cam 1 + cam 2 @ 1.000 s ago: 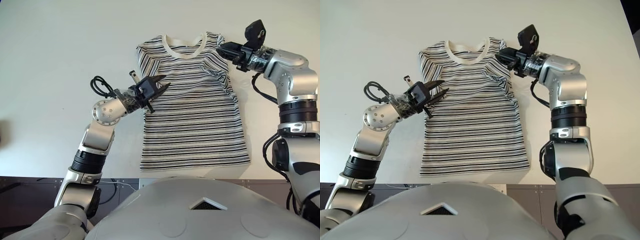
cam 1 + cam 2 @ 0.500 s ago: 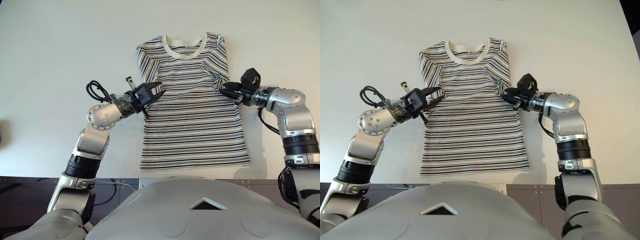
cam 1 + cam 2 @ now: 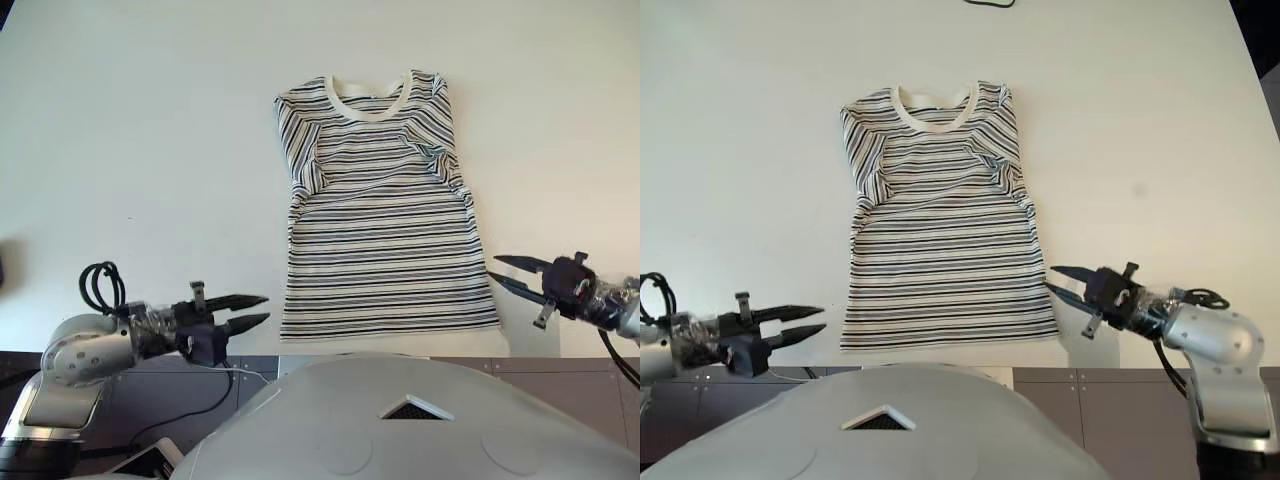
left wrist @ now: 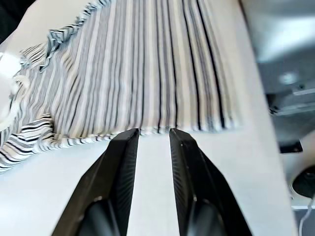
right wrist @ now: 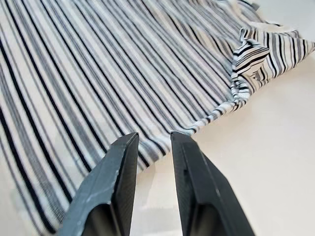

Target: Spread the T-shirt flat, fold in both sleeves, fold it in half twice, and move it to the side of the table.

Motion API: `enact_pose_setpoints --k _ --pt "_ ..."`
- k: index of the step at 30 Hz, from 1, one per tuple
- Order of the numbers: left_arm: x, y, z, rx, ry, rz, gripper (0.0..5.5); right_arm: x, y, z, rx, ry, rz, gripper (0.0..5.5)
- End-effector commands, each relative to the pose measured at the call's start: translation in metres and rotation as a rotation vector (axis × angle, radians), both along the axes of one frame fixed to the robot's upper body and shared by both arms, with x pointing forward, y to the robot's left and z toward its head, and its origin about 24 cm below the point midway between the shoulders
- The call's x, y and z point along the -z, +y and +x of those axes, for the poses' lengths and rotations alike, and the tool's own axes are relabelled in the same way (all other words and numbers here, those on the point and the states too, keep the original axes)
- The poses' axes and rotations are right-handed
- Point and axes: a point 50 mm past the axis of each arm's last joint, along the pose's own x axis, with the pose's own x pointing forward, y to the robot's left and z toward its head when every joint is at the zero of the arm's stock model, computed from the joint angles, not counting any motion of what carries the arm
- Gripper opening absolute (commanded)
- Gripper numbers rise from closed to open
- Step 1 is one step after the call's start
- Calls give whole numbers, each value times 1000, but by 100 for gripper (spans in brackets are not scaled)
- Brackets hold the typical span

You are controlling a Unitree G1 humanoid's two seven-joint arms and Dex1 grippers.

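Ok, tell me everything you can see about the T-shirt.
The T-shirt lies flat on the white table, soft knit with dark and pale stripes and a cream ribbed collar at the far end. Both sleeves are folded in. The left gripper and right gripper flank its hem corners, jaws open, gripping nothing.

Soft, lightly creased cloth T-shirt (image 3: 385, 230), smooth matt table (image 3: 150, 150)

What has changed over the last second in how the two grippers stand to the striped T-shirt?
The left gripper and the right gripper both drew back from the sleeve folds of the T-shirt toward the near edge of the table. They now stand open near its bottom corners, holding nothing. The T-shirt stayed flat with both sleeves folded in.
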Motion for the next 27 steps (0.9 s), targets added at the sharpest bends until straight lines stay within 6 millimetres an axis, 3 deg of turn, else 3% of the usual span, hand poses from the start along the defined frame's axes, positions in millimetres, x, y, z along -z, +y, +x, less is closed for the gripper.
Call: enact_pose_setpoints --k 1,9,15,20,25,27 --pt "14 5 -20 122 -25 72 116 -2 -11 3 -55 -56 -90 117" --pt "45 -12 -10 192 -152 97 116 6 -10 11 -103 -104 -116 117" --pt "51 -20 -16 257 -155 99 116 4 -9 17 -127 -116 -119 117" --pt "49 -11 -20 282 -94 135 116 4 -11 18 -134 -119 -132 117" --pt "47 -6 -21 273 -54 147 180 7 -9 17 -135 -125 -138 122" --pt "47 -4 -26 281 -28 157 180 8 -9 18 -136 -127 -141 122"
